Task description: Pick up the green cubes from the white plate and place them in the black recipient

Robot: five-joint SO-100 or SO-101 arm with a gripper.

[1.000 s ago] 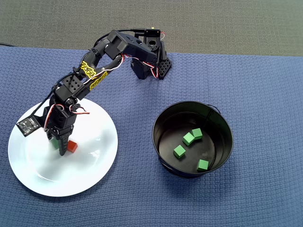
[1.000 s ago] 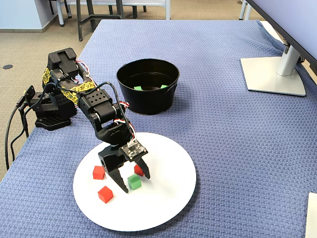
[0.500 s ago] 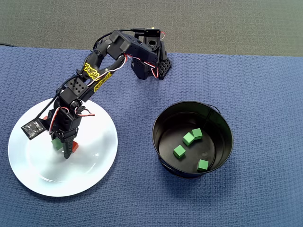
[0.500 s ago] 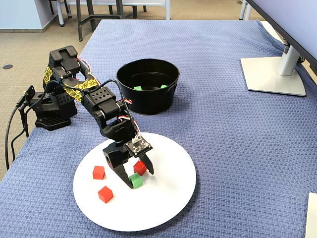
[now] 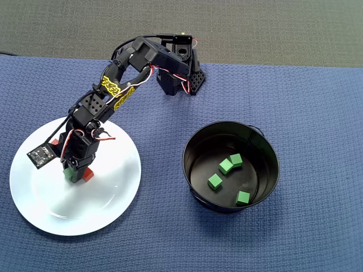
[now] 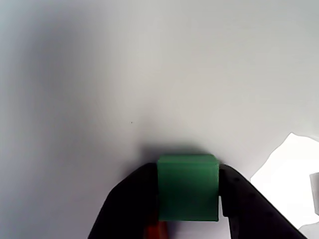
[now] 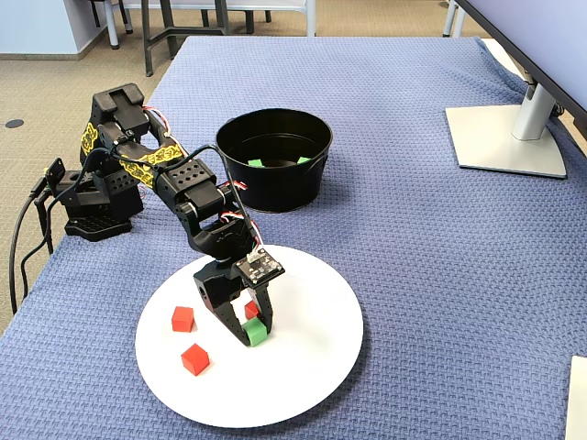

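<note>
**Last green cube pinched on the plate**

We see the tool (image 7: 255,328) closed on the one green cube (image 6: 188,186) left on the white plate (image 7: 312,367); in the wrist view both black fingers (image 6: 130,204) press flat against its opposite faces. The cube sits low on the plate, just left of the middle of the disc in the overhead view, and we cannot tell whether it has cleared the surface.

A red cube (image 7: 250,310) lies just behind the green one, seemingly touching it (a sliver of red also shows below the green block in the wrist view). We judge this the main risk: the lift could drag or nudge the red cube along, or a finger that catches it could twist the grip and drop the green cube. The grip itself is narrow, on smooth matte faces, so a fast swing could let it slip. Two more red cubes (image 7: 183,319) rest toward the plate's eight o'clock in the fixed view, well clear.

The black recipient (image 5: 266,148) stands on the worktop (image 5: 317,113) at three o'clock from the plate in the overhead view, well apart from it, with four green cubes (image 5: 214,181) on its shiny flat bottom. Its straight glossy walls and thin wire handle could catch a low carry. The plate is plain, flat and slick; the blue cloth over the worktop is coarsely woven.
</note>
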